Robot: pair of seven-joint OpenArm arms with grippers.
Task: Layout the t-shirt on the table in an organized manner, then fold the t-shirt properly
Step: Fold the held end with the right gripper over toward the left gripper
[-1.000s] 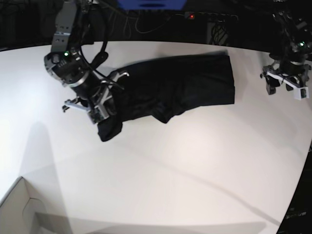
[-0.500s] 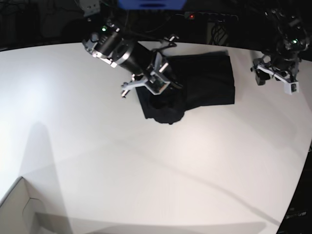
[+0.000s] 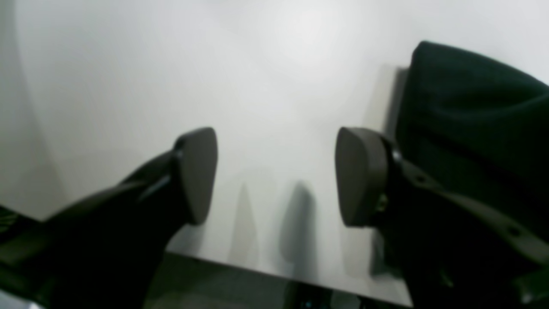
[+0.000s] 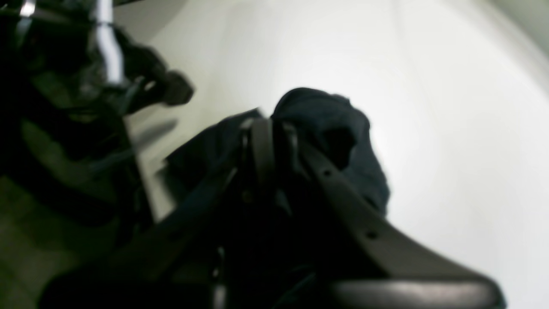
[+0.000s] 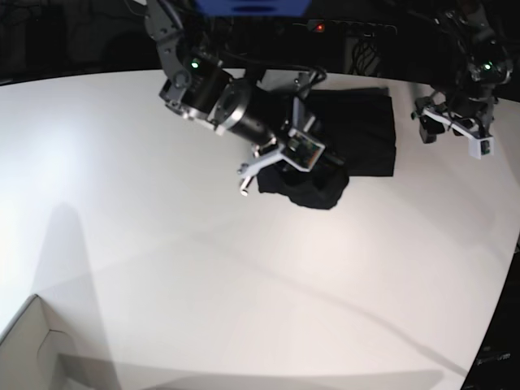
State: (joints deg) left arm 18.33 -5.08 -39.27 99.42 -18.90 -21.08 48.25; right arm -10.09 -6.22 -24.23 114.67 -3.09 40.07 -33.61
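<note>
We are mid-fold: our right jaws (image 5: 313, 158) clamp the t-shirt (image 5: 366, 138); left jaws (image 3: 276, 176) gape empty. Next, release flat.

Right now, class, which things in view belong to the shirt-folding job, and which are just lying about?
Belong to the job:
- t-shirt, black, bunched on the table
- table, white
- right hand, shut on the t-shirt
- left hand, open, empty

Just lying about:
- cardboard box corner, at the table's near edge
</note>
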